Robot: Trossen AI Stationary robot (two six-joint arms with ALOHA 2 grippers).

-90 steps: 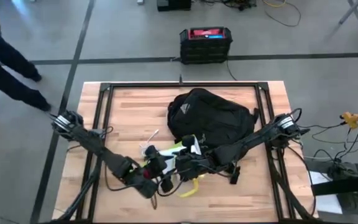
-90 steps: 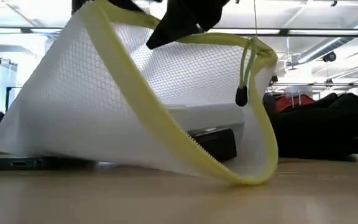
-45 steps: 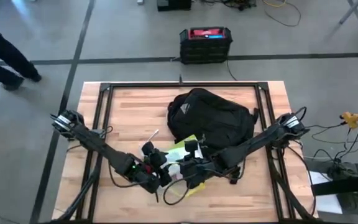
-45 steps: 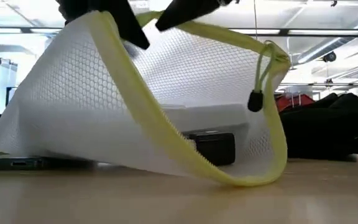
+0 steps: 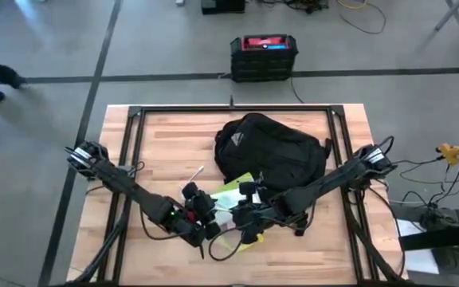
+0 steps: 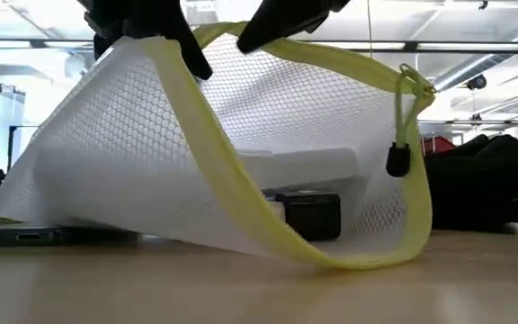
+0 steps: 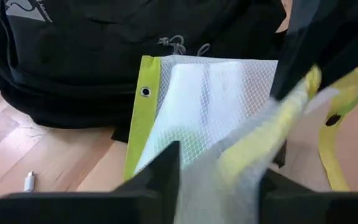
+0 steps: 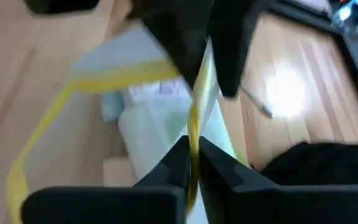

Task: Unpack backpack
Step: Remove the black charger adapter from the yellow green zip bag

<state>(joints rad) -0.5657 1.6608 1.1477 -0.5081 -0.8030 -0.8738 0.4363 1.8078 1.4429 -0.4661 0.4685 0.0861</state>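
We see the pale wooden table (image 5: pixel 166 143) carrying the large soft black fabric backpack (image 5: pixel 271 151), which lies on the table's far half toward the right, unheld. Just in front of it, touching its near edge, sits a white mesh pouch with a yellow-green zip border (image 6: pixel 196 180), pulled open and lifted into a tent. Our left gripper (image 5: pixel 205 217) pinches the pouch's edge on one side; our right gripper (image 5: pixel 245 223) has its fingers pressed onto the yellow zip border opposite. A small dark block (image 6: pixel 311 216) rests inside the pouch.
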